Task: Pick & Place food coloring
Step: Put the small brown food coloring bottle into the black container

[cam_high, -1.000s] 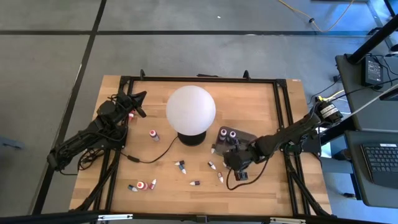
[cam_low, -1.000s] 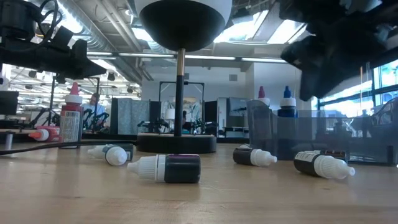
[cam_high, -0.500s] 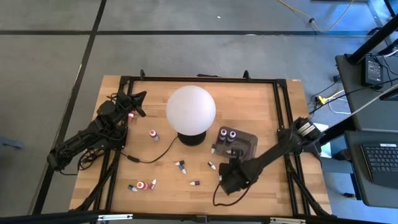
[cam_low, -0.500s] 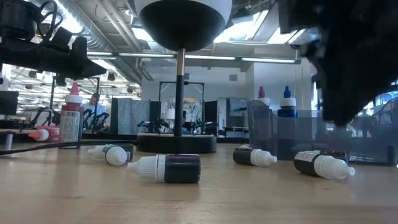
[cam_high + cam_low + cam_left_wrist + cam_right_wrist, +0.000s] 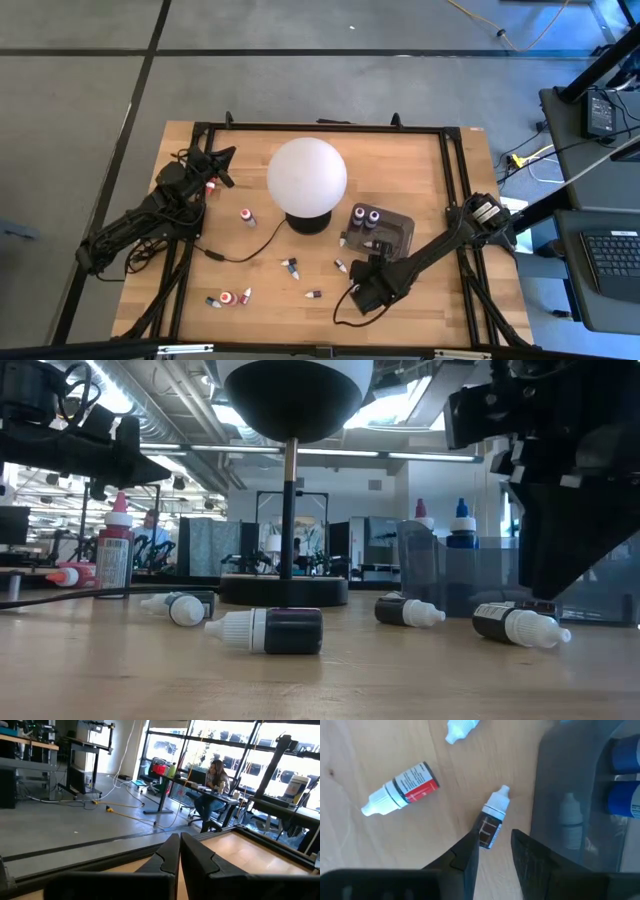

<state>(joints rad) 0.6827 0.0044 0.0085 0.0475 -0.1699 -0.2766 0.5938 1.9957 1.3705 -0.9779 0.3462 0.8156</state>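
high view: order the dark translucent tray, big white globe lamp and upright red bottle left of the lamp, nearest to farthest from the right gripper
From the right gripper:
1. Dark translucent rectangular tray, just behind it.
2. Big white globe lamp, table centre.
3. Upright red-capped bottle, left of the lamp.

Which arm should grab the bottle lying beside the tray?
Right. The right gripper hangs open directly above that bottle, beside the tray. The left gripper sits shut, far across the table.
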